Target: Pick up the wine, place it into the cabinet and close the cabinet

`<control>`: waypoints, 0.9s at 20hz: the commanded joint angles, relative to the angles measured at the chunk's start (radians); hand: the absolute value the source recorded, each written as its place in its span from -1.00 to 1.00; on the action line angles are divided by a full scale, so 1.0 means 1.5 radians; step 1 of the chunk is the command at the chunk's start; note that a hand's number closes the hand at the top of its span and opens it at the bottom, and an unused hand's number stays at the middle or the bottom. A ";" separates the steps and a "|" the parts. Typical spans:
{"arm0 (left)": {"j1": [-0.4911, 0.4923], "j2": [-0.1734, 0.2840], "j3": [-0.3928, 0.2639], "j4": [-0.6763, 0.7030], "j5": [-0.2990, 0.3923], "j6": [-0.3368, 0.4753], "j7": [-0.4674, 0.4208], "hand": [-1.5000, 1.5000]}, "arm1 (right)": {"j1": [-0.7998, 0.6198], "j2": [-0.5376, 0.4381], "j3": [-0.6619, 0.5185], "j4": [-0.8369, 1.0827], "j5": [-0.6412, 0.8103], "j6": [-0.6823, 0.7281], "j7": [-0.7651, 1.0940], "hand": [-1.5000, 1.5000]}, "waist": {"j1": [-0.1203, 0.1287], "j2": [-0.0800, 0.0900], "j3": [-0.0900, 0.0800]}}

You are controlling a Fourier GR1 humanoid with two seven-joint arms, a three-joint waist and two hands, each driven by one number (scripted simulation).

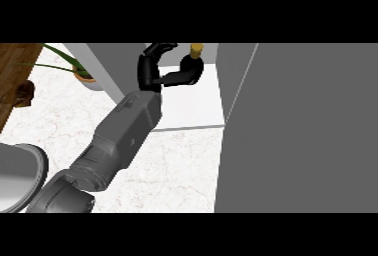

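The wine bottle (196,50), dark with a yellow top, stands upright at the back of the open cabinet's white shelf (193,105). My left hand (153,70) reaches into the cabinet from the lower left on a long grey forearm. Its fingers (156,50) arch over to the left of the bottle's top with a gap between them and it. The thumb (177,76) points at the bottle's dark body and seems to touch it; the two dark shapes merge there. The cabinet's door (310,125) stands open, a big grey panel filling the right side. My right hand is out of view.
The cabinet's left wall (111,65) rises beside my forearm. A potted plant (80,74) stands left of it on the marble counter (177,170). A wooden surface (15,65) with a brown object (24,93) is far left, and a grey round vessel (18,175) lower left.
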 commanded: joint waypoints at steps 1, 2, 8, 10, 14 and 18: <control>0.002 0.018 0.005 0.016 -0.004 0.022 0.001 -1.00 | -0.020 0.010 0.014 -0.035 -0.014 -0.020 0.035 -1.00 | 0.003 0.003 -0.003; 0.018 0.001 0.000 0.024 -0.011 0.017 -0.012 -1.00 | -0.012 0.013 0.027 -0.027 -0.010 -0.020 0.017 -1.00 | -0.001 0.005 -0.002; 0.033 0.004 -0.016 0.039 -0.036 0.047 -0.025 -1.00 | 0.020 0.003 -0.003 -0.019 -0.033 0.009 -0.016 -1.00 | -0.005 0.006 -0.001; 0.026 0.017 -0.014 0.037 -0.036 0.046 -0.015 -1.00 | -0.006 -0.001 -0.010 -0.033 -0.026 -0.008 0.019 -1.00 | -0.003 0.005 -0.002; 0.053 -0.002 -0.013 0.034 -0.039 0.054 -0.046 -1.00 | -0.009 0.002 0.005 -0.043 -0.020 -0.009 0.029 -1.00 | -0.001 0.004 -0.003; 0.047 0.020 0.006 0.023 -0.025 0.039 -0.048 -1.00 | 0.012 0.012 0.015 -0.009 -0.011 -0.001 -0.013 -1.00 | -0.004 0.006 -0.002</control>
